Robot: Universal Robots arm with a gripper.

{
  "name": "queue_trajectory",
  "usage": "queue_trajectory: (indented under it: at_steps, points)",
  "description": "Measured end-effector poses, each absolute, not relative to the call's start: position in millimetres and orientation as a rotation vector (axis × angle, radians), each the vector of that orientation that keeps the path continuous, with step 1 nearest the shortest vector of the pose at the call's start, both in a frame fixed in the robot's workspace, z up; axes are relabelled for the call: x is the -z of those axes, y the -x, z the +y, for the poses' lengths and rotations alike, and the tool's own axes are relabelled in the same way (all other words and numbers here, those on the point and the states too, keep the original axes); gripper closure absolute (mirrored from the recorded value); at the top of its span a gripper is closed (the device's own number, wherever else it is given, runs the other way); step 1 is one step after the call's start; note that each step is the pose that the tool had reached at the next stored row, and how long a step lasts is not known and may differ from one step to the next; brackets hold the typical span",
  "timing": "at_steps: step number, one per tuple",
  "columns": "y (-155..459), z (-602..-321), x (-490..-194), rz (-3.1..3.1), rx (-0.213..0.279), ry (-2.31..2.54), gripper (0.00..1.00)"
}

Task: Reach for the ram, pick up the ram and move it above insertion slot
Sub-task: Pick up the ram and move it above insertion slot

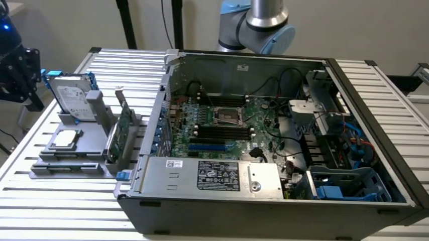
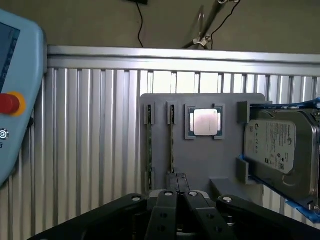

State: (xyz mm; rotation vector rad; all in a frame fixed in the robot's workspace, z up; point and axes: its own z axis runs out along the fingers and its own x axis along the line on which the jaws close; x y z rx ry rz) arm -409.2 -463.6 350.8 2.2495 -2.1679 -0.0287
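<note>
"Where's the ram point(image 2: 171, 140)?"

"On edge in a slot of the grey holder point(image 2: 230, 107) on the bench point(image 2: 90, 140). A green card point(image 2: 149, 145) stands on edge in the next slot, just beside it. A CPU point(image 2: 205, 122) lies on its other side, with a hard drive point(image 2: 277, 145) beyond."

"And the hand point(image 2: 180, 182)?"

"Fingers together, gripping nothing, above the holder's edge and in line with the ram."

"What crowds it?"

"The card, mainly. The open case point(image 1: 268, 208) sits beside the holder, and a pendant point(image 2: 17, 90) is off to one side."
</note>
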Motion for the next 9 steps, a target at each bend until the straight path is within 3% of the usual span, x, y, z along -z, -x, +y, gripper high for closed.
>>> queue_trajectory:
  at_steps: [5,7,9]
  points:
    - [409.2,-463.6,-350.8,-2.160,0.028,-2.257,0.88]
    - [409.2,-463.6,-350.8,-2.160,0.028,-2.257,0.82]
    - [409.3,-463.7,-350.5,-2.160,0.028,-2.257,0.70]
